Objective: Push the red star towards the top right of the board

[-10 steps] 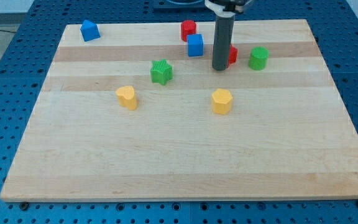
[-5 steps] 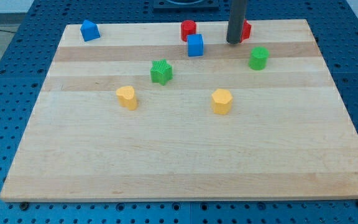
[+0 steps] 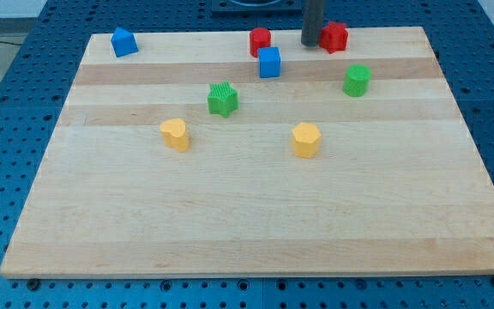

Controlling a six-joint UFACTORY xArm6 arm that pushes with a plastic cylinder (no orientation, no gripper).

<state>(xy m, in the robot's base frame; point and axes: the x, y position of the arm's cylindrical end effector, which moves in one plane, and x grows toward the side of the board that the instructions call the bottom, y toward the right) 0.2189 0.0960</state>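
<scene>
So your tool is just a plain dark rod, nothing on it to spread or pinch, and my tip (image 3: 310,44) sits right at the table's (image 3: 247,215) top edge, touching or just beside the red star (image 3: 334,37) on its 9 o'clock side. The red star is up near the top edge, a bit right of centre, not in the corner. At 9 o'clock from the tip you've got another red block (image 3: 260,40), with the blue cube (image 3: 269,62) just below it. The green cylinder (image 3: 357,80) is at 5 o'clock from the star. Green star (image 3: 222,99), yellow heart (image 3: 175,134) and yellow hexagon (image 3: 306,139) are mid-table, and a blue block (image 3: 124,41) is far top left.
</scene>
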